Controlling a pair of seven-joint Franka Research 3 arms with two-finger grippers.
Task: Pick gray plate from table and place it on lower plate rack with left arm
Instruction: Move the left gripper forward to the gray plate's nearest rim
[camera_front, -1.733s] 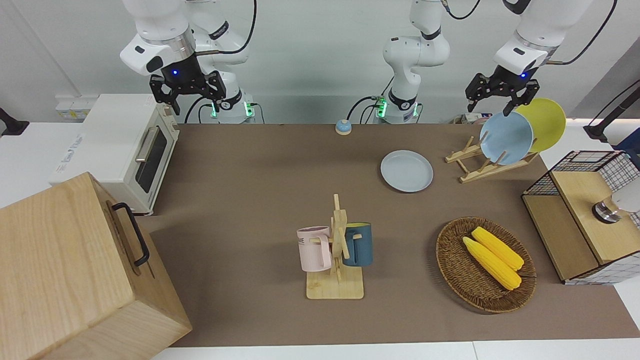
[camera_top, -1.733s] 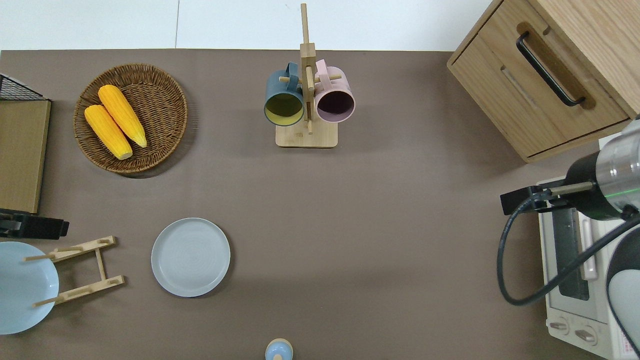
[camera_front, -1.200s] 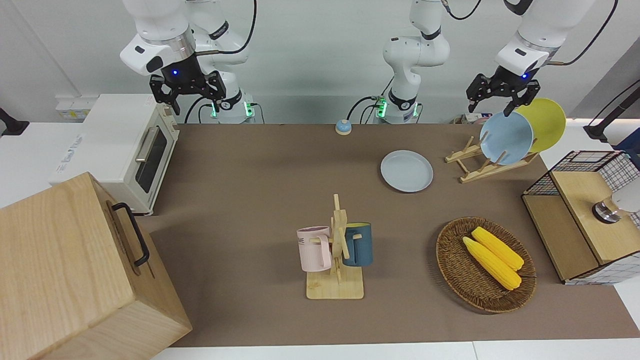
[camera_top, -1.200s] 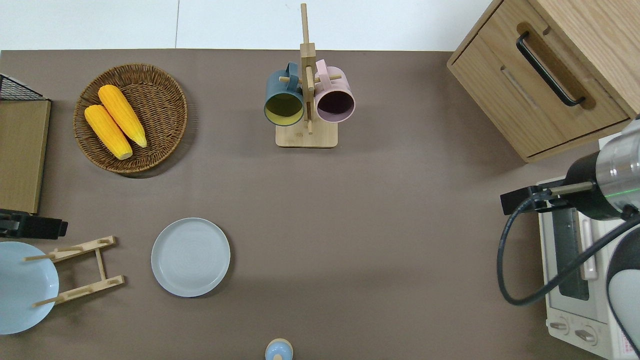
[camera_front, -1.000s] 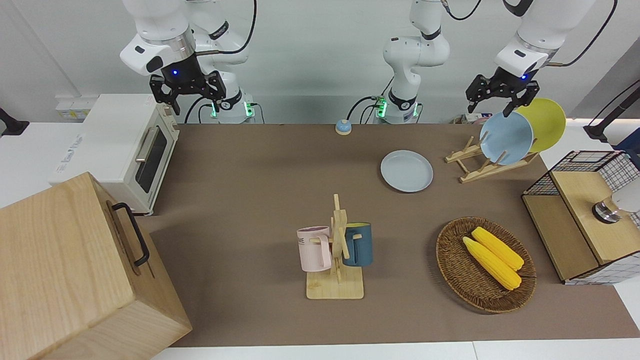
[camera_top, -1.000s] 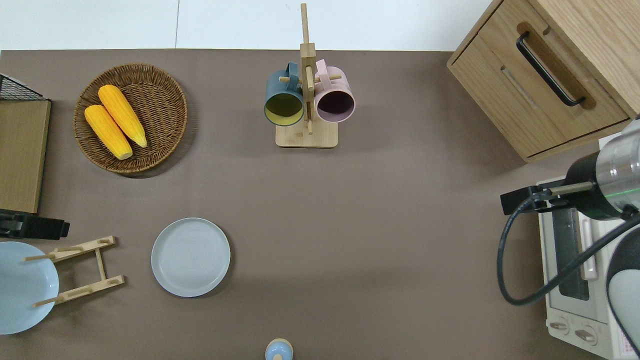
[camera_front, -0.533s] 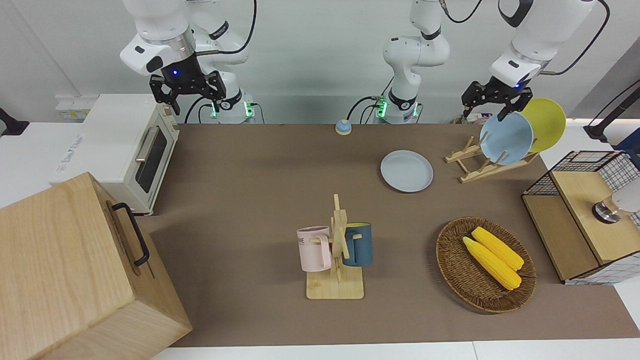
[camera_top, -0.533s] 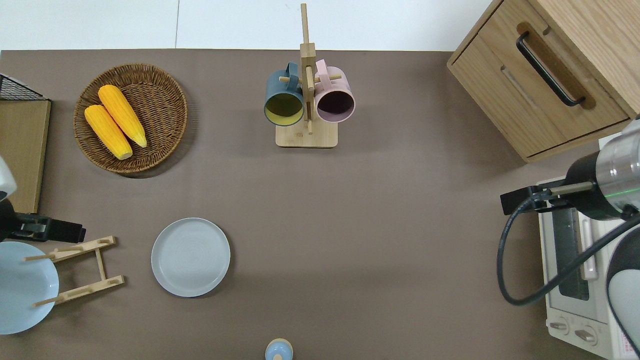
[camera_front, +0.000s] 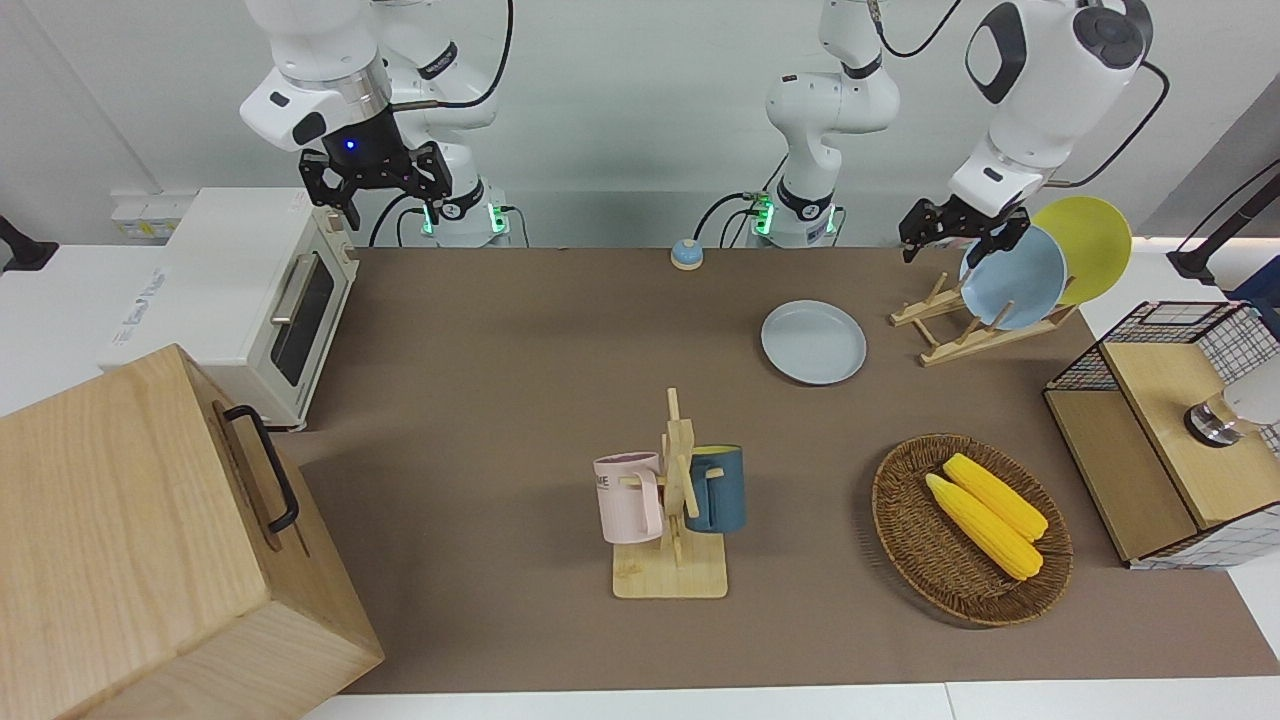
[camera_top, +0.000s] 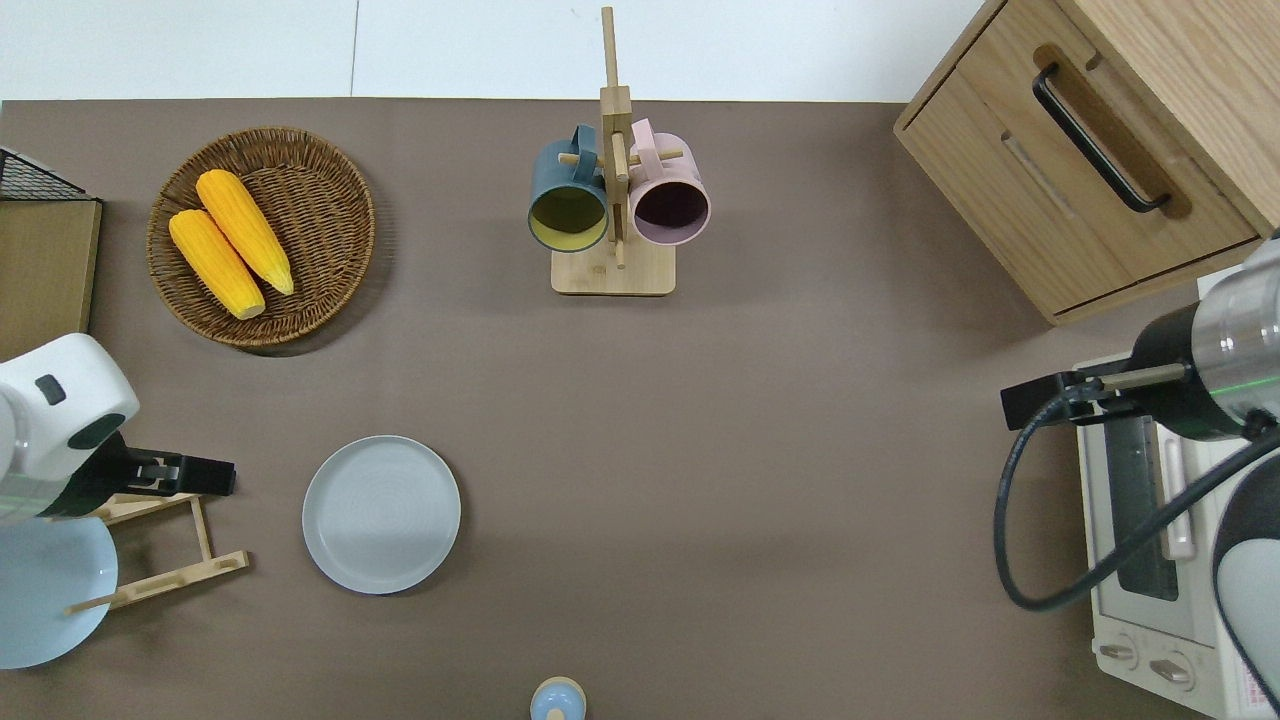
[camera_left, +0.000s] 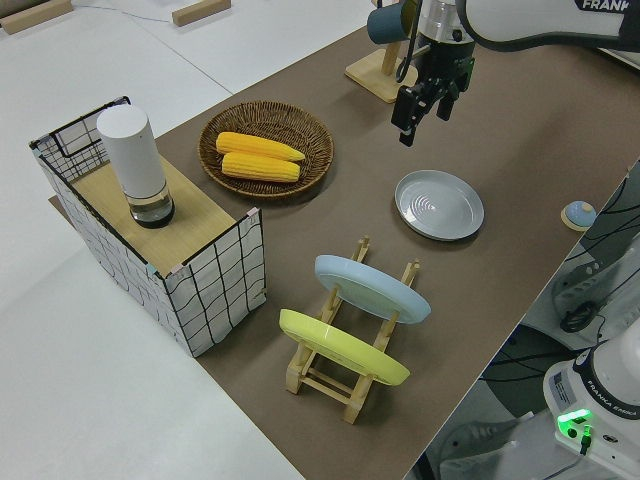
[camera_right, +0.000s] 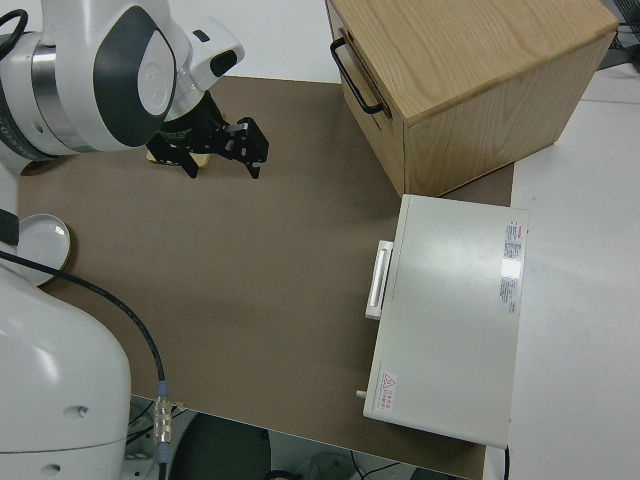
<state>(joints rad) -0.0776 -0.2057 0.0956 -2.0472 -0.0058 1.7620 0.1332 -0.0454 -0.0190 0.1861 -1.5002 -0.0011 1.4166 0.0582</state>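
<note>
The left gripper (camera_front: 953, 232) hangs in the air over the lower plate rack (camera_front: 950, 325), its fingers (camera_left: 404, 118) spread apart and holding nothing. The gray plate (camera_top: 381, 514) lies flat on the table (camera_top: 700, 450), apart from those fingers and beside the rack on its side toward the right arm's end (not touching the rails). On the rack, toward the left arm's end from the fingers, a light-blue plate (camera_front: 1012, 277) and a yellow plate (camera_front: 1085, 246) lean between the pegs. The right arm is parked, its gripper (camera_front: 376, 189) open and empty.
</note>
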